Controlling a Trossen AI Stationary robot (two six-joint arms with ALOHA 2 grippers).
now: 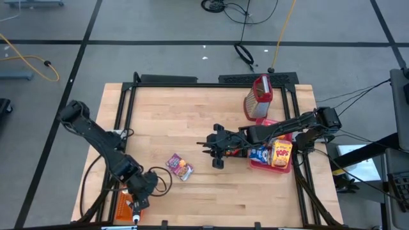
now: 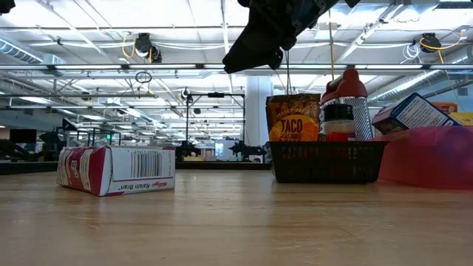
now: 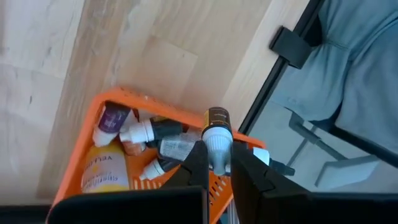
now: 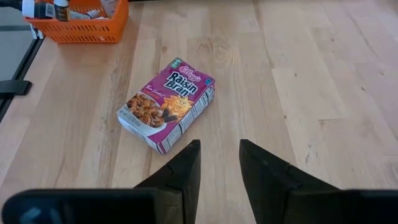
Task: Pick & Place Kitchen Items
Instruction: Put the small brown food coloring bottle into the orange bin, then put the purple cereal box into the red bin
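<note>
Hovering over the orange crate [image 3: 99,180], left pincer [image 3: 217,163] clamps a small bottle [image 3: 217,132]; right pincer [image 4: 219,163], open and empty, stays still above the table, clear of the Raisin Bran box [image 4: 166,103]

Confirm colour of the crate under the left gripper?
Orange. The crate holding small bottles shows best in the left wrist view.

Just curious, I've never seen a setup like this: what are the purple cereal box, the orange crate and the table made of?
Cereal box: looks like printed cardboard, slightly glossy, with folded edges and a barcode panel. Orange crate: probably moulded plastic, judging by its uniform colour and slotted walls. Table: pale wood planks with visible grain and seams, seemingly matte.
</note>
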